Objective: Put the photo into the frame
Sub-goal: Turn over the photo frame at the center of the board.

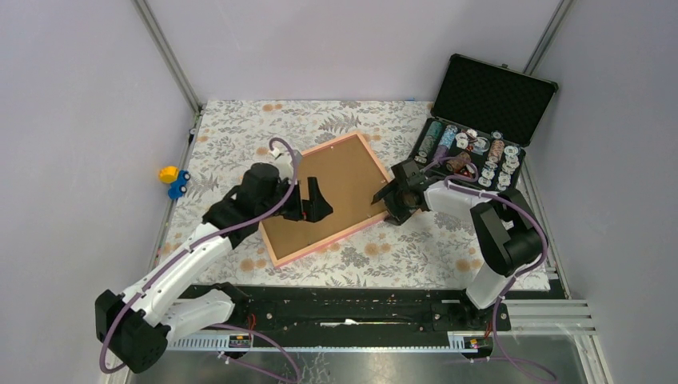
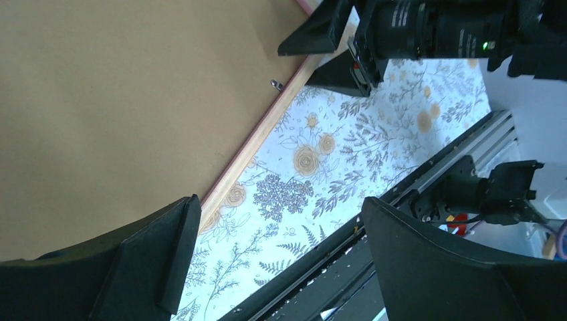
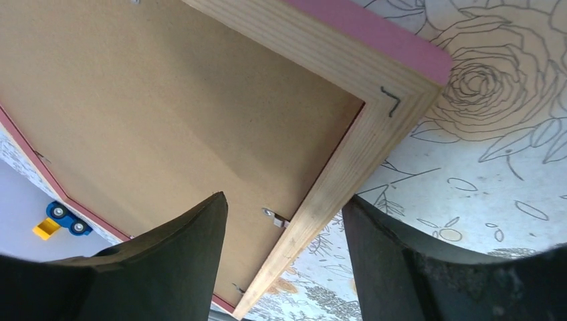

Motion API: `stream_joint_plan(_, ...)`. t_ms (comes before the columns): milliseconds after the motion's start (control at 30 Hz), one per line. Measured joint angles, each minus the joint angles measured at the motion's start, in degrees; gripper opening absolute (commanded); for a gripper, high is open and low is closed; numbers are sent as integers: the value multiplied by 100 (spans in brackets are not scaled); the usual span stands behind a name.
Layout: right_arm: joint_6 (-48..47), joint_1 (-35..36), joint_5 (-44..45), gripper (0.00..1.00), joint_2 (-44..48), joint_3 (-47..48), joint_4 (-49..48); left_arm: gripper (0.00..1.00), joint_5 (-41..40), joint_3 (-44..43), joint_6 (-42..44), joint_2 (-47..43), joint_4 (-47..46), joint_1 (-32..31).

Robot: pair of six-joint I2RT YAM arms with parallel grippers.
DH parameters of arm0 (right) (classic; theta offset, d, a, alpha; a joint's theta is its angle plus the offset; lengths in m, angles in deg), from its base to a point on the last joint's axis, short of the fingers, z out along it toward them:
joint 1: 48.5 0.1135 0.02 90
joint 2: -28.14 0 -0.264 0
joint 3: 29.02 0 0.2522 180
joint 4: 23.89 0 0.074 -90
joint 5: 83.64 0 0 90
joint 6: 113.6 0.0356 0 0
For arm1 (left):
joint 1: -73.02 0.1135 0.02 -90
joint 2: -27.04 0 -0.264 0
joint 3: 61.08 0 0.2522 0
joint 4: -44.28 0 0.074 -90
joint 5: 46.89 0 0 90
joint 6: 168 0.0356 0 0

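The frame [image 1: 328, 241] lies face down on the flowered cloth, its brown backing board [image 1: 340, 178] facing up. The photo is hidden or out of view. My left gripper [image 1: 314, 203] is open over the board's near half; in the left wrist view [image 2: 281, 257] its fingers straddle the frame's near edge [image 2: 257, 140]. My right gripper [image 1: 384, 198] is open at the frame's right corner. In the right wrist view [image 3: 284, 257] the frame's wooden rail [image 3: 334, 190] passes between the fingers, next to a small metal tab [image 3: 275, 217].
An open black case [image 1: 488, 112] with rolls and round chips stands at the back right. A yellow and blue toy [image 1: 173, 181] lies by the left wall and shows in the right wrist view [image 3: 59, 221]. A black rail [image 1: 344, 308] runs along the near edge.
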Motion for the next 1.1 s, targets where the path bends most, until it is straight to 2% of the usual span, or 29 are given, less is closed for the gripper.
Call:
stream_joint_plan(233, 424, 48, 142, 53, -98, 103, 227, 99, -595, 0, -7, 227, 0, -682)
stream_joint_plan(333, 588, 87, 247, 39, -94, 96, 332, 99, -887, 0, -22, 343, -7, -973)
stream_joint_plan(400, 658, 107, 289, 27, -94, 85, 415, 99, -1056, 0, -35, 470, -11, -1182)
stream_joint_plan(467, 710, 111, 304, 1, -94, 79, 483, 99, -1237, 0, -48, 623, -9, -1373)
stream_joint_plan(633, 885, 111, 302, 0, -142, 247, 780, 99, -1665, 0, -33, 1005, -9, -1749)
stream_joint_plan(900, 872, 111, 201, 0, -269, 737, 1574, 99, -2118, -52, 46, 1589, 9, -1906)
stream_joint_plan(1100, 745, 127, -81, 0, -264, 868, 1917, 99, -2826, -671, 203, 2321, 363, -2441)
